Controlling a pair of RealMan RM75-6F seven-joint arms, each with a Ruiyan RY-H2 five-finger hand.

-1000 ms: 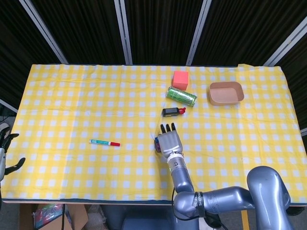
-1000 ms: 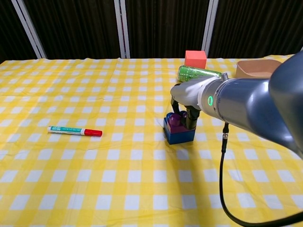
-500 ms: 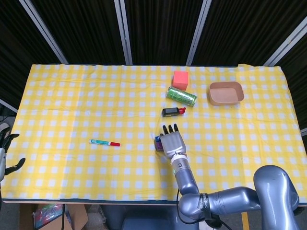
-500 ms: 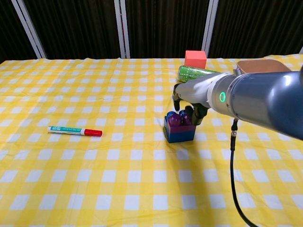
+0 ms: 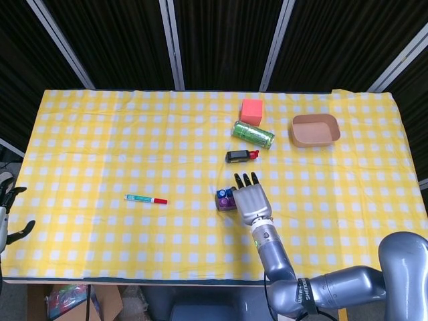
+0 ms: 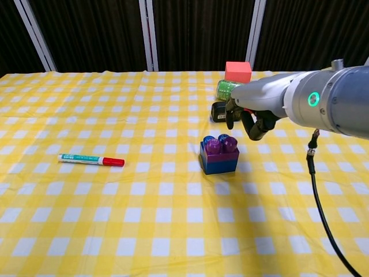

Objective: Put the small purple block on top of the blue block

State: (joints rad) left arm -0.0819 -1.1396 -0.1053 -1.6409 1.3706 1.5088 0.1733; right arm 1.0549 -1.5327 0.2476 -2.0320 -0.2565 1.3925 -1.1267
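The small purple block (image 6: 219,145) sits on top of the blue block (image 6: 220,164) near the middle of the yellow checked cloth; in the head view the stack (image 5: 225,199) shows just left of my right hand (image 5: 253,200). In the chest view that right hand (image 6: 249,119) hangs above and to the right of the stack, apart from it, fingers loosely spread and holding nothing. My left hand (image 5: 9,215) shows at the far left edge of the head view, off the table, with nothing in it.
A green and red marker (image 5: 146,198) lies to the left. Behind the stack are a black device (image 5: 239,156), a green can (image 5: 253,134) on its side, a red cube (image 5: 251,111) and a tan bowl (image 5: 314,130).
My right hand has let go of the purple block and drawn back up and to the right. The purple block stays on the blue one. The left hand has not moved.
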